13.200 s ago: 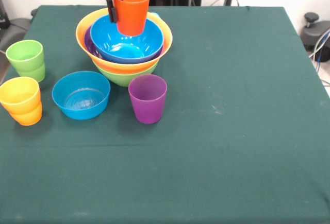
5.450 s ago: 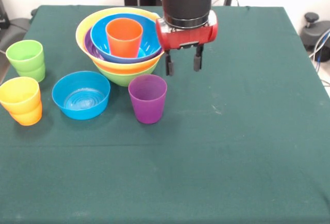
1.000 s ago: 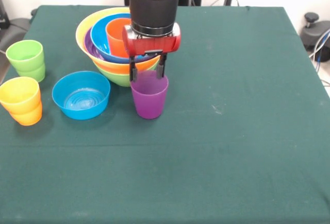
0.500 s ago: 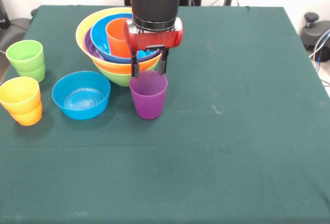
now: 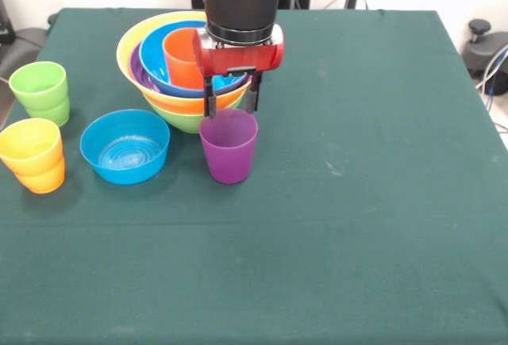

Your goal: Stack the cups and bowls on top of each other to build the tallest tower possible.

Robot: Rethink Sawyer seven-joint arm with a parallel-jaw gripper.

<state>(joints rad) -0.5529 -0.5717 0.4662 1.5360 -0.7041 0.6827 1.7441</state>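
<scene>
The gripper (image 5: 232, 105) hangs spread just above the purple cup (image 5: 228, 150), beside the tower (image 5: 186, 67); four pieces remain unstacked.

You have one view: a camera across the table (image 5: 373, 250), raised and tilted down toward the arm (image 5: 242, 0). It sits far enough back to take in nearly the whole green tabletop, its far edge and the wall behind.
</scene>
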